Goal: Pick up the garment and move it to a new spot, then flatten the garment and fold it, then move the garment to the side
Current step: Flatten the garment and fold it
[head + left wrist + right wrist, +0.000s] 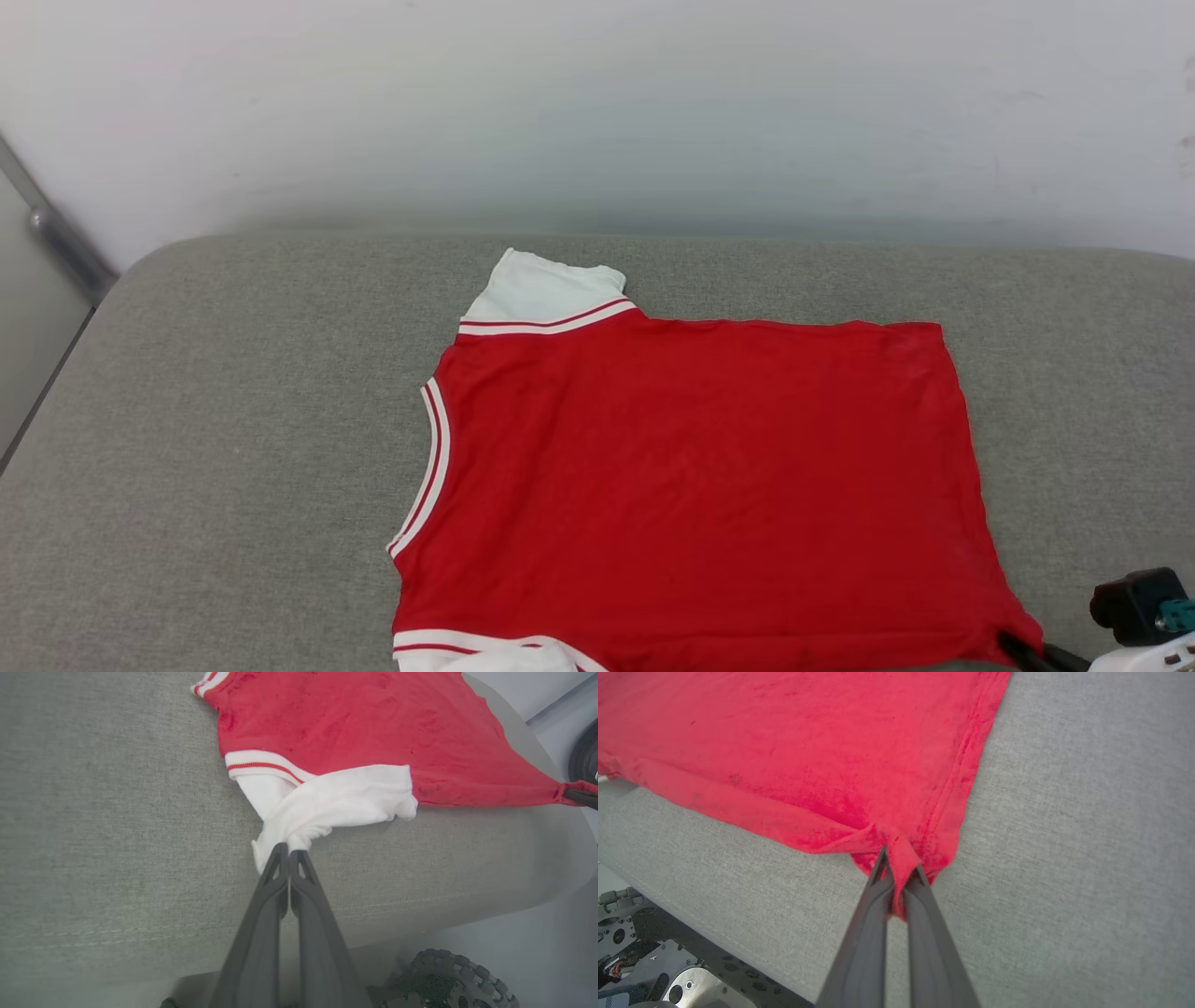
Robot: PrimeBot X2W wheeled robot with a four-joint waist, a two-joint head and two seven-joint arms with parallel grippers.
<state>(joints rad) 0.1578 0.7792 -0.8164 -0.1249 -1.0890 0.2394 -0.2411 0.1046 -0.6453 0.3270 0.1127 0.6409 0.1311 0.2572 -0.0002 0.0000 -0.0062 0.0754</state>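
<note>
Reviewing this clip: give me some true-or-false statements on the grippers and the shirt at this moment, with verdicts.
1. The left gripper is shut on the garment's white sleeve. True.
2. The right gripper hangs open above the cloth. False: it is shut on a red hem corner.
3. The garment lies on a grey cushion. True.
4. The garment is folded into a small bundle. False: it lies spread out wide.
5. Black letters show on the upturned side. False: in the head view that side is plain red.
</note>
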